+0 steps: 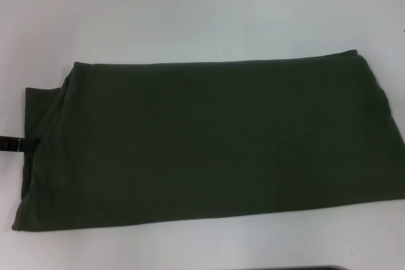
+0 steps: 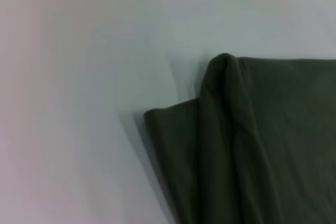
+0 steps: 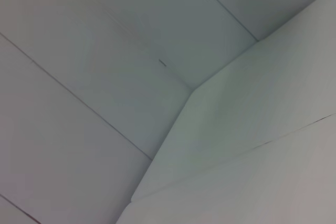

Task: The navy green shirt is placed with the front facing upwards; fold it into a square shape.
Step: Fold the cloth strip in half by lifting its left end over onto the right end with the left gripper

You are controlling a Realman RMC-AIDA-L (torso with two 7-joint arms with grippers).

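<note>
I judged the navy green shirt (image 1: 209,143) lengthwise-folded into 1 long band on the table (image 1: 190,4), needing a crosswise fold next; neither claw's state was visible, so I cannot tell.

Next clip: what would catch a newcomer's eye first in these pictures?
The navy green shirt dominates the head view: a long folded rectangle, plain side up, lying across the white table. At its left end a lower layer sticks out past the fold, seen close in the left wrist view, and a small dark object pokes in from the edge there. The right wrist view shows only pale panels.
</note>
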